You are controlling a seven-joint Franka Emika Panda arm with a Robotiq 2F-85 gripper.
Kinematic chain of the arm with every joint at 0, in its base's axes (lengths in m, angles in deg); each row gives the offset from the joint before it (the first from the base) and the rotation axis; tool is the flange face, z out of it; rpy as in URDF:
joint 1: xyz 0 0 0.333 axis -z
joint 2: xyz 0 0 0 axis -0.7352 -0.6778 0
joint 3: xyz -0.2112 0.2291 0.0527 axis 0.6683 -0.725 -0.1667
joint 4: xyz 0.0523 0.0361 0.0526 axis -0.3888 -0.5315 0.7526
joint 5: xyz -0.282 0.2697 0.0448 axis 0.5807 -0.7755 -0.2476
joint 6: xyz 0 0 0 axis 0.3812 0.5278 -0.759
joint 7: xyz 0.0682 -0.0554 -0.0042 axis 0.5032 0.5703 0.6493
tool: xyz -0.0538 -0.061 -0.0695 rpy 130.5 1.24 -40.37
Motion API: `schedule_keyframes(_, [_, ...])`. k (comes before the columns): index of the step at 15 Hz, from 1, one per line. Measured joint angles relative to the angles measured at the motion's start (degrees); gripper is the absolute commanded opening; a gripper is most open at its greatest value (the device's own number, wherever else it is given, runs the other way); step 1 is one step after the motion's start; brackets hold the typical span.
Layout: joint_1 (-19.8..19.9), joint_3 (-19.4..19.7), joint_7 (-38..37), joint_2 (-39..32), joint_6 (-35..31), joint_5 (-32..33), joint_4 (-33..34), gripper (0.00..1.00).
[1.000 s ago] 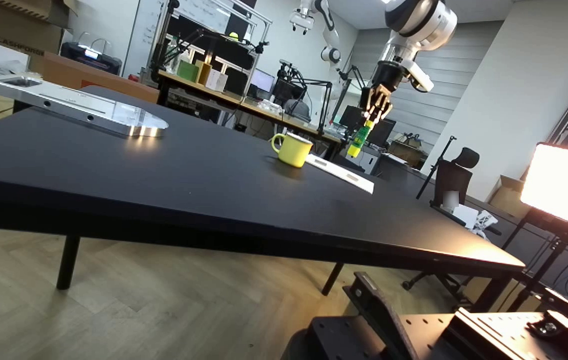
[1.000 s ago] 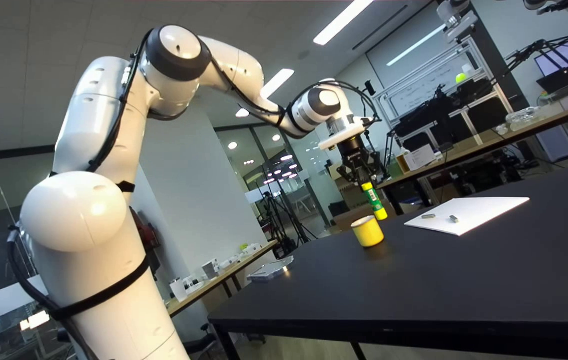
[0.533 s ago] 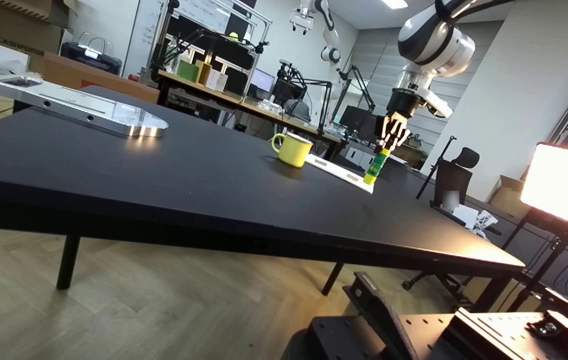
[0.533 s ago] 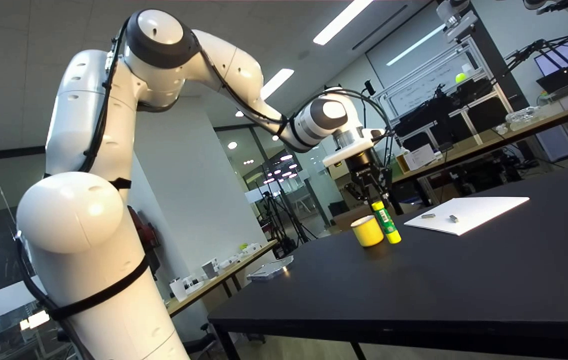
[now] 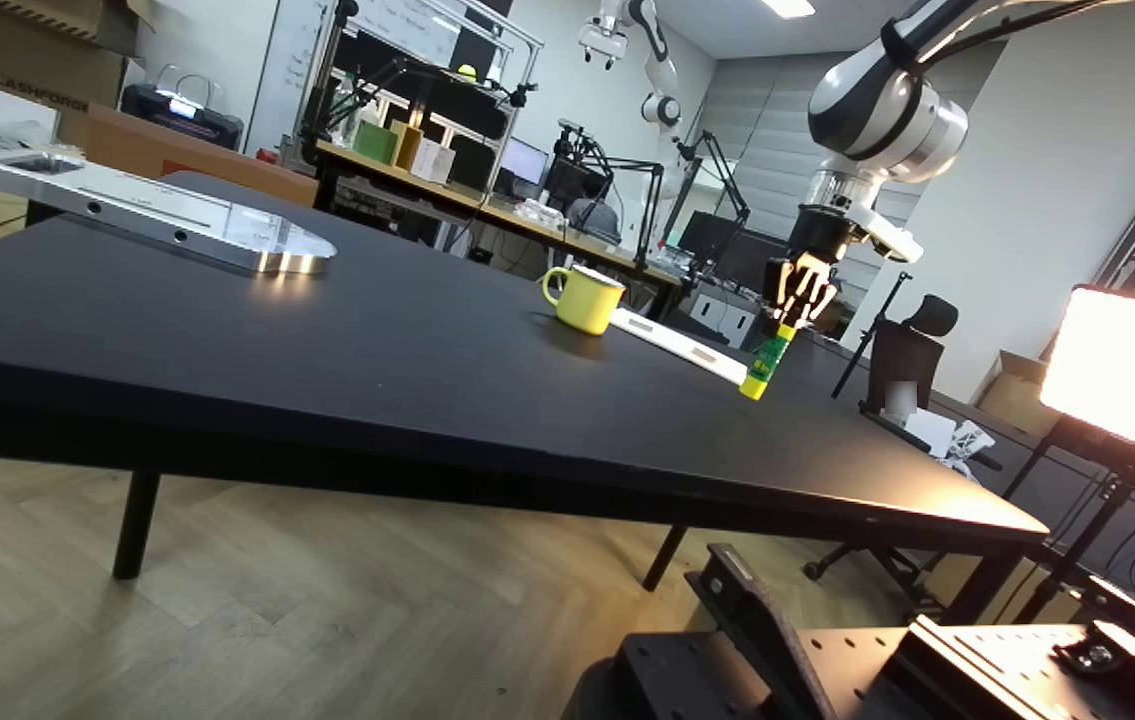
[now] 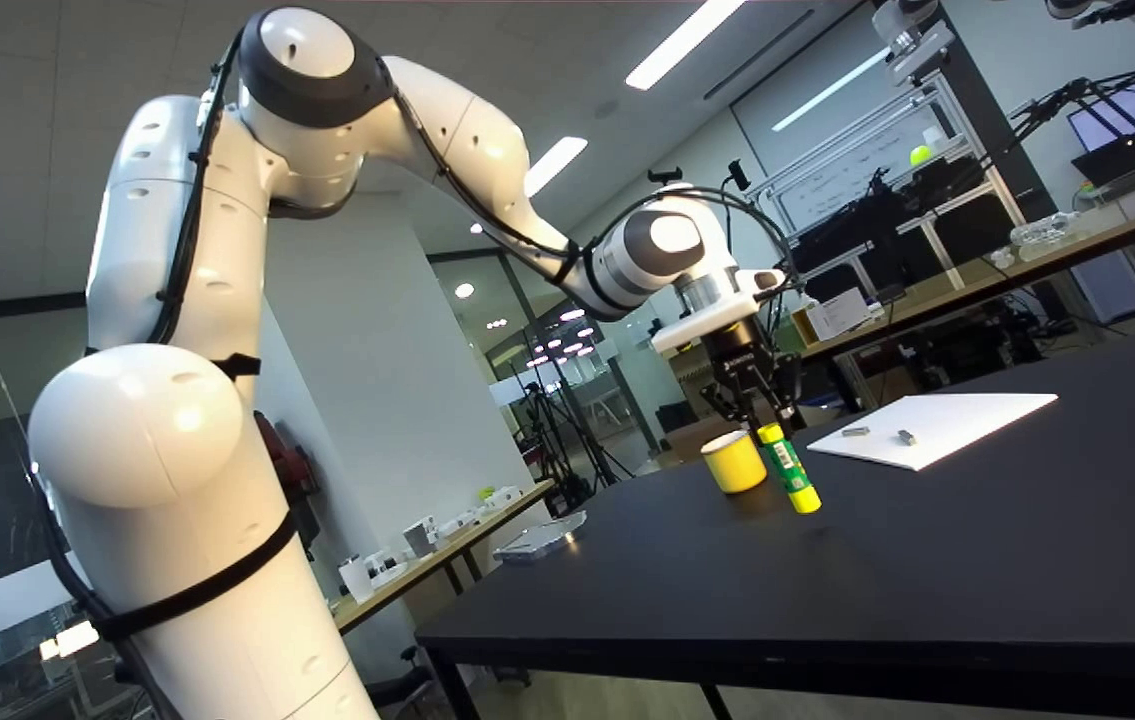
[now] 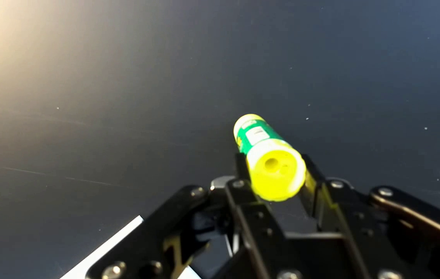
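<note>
1. The gripper is closed on the upper end of a green-and-yellow stick (probably glue), with one finger on each side.
2. The stick is at the centre of the wrist view and right of centre in both exterior views. Its free end points down to the black table; whether this end touches the surface, I cannot tell.
3. In my judgement, the step in hand is to handle the stick low at the table, so any lowering should be slow and stop at first contact. A hard push could slide the stick up between the fingers.
4. Because only the upper end is gripped, a sideways bump may turn the stick.
5. The yellow mug looks just beside the stick in an exterior view, but in an exterior view the mug stands well apart. It is better to compare both.
6. Please stay away from the white board, right of the stick there, and its two small pieces.
</note>
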Motion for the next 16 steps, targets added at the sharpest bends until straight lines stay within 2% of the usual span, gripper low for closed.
schedule_keyframes(16, [0.4, 0.5, -0.1, 0.0, -1.5, 0.0, -2.4, 0.09])
